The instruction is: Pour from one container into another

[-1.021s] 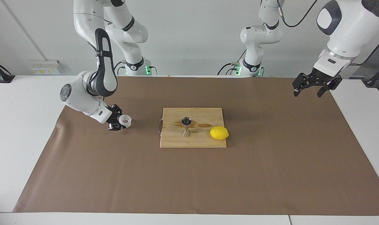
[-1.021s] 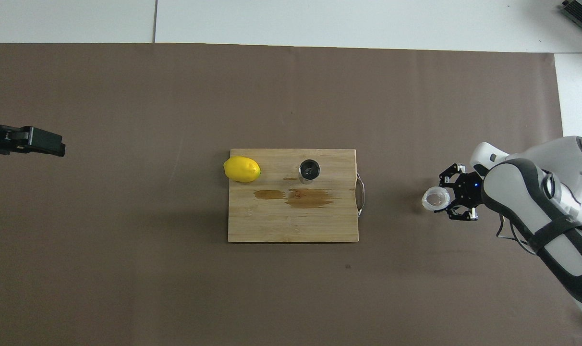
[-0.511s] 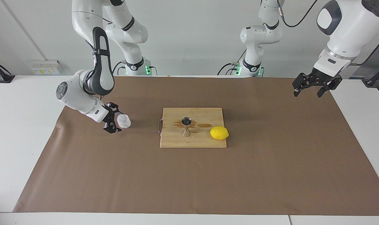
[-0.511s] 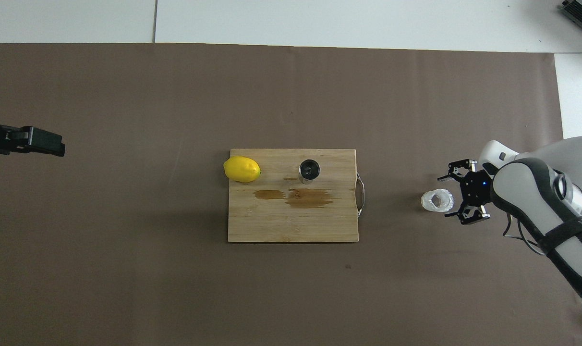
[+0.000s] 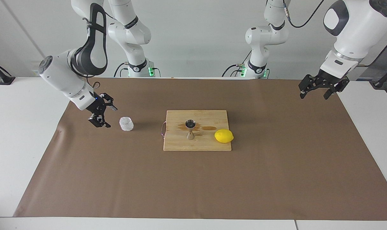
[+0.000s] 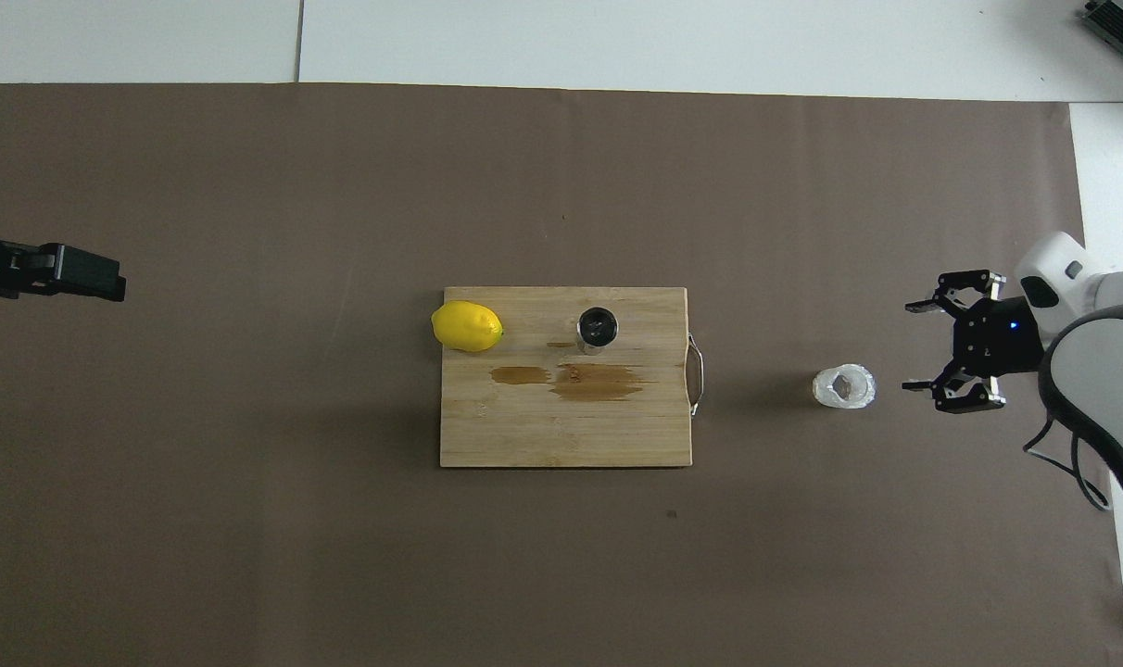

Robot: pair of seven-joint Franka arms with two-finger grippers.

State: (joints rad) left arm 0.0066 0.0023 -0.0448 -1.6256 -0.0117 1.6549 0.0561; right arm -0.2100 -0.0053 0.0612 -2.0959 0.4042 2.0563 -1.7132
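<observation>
Now the frosted cup [image 5: 126,124] stands alone on the brown paper [image 5: 193,179] toward the right arm's end of the table, with the right gripper [image 5: 103,115] just beside it, fingers spread and empty. The steel jigger [image 5: 190,129] stands upright mid-board on the cutting board [image 5: 180,145], a lemon [image 5: 223,136] at the board's edge toward the left arm. The left gripper [image 5: 318,89] waits, open, over the paper's left side.

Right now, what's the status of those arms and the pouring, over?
Right tool open, clear of cup, which stands on the mat. Left tool open, waiting over the mat's left side. Jigger upright on board, spill beside it. Lemon near, nothing blocking.
</observation>
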